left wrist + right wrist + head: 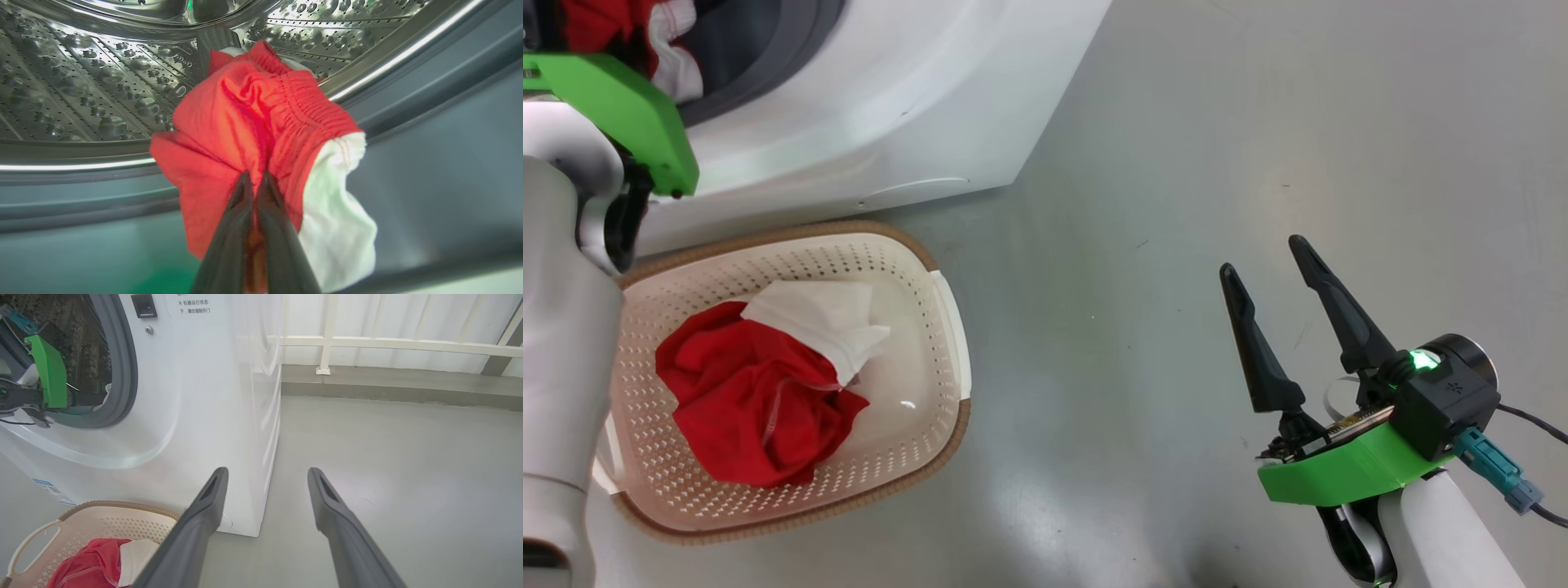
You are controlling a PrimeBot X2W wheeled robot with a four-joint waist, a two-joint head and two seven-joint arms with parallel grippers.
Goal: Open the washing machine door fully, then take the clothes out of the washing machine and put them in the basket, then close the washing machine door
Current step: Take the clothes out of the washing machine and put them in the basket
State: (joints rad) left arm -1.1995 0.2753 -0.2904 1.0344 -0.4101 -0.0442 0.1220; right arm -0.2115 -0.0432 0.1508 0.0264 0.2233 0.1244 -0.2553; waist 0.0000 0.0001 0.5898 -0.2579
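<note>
The left pincer [254, 179] was clenched on a soft red-and-white garment [253, 114] at the mouth of the white washing machine's steel drum [102, 81], apparently to carry it to the cream perforated plastic basket [809, 260] below, while the right pincer [1262, 255] hung released and empty.

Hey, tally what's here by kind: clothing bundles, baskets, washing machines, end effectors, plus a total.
Clothing bundles: 2, a basket bundle and a drum bundle pinched by the left end effector
Baskets: 1, the basket
Washing machines: 1, the washing machine
End effectors: 2, the left shut, the right end effector open
Total: 6
</note>
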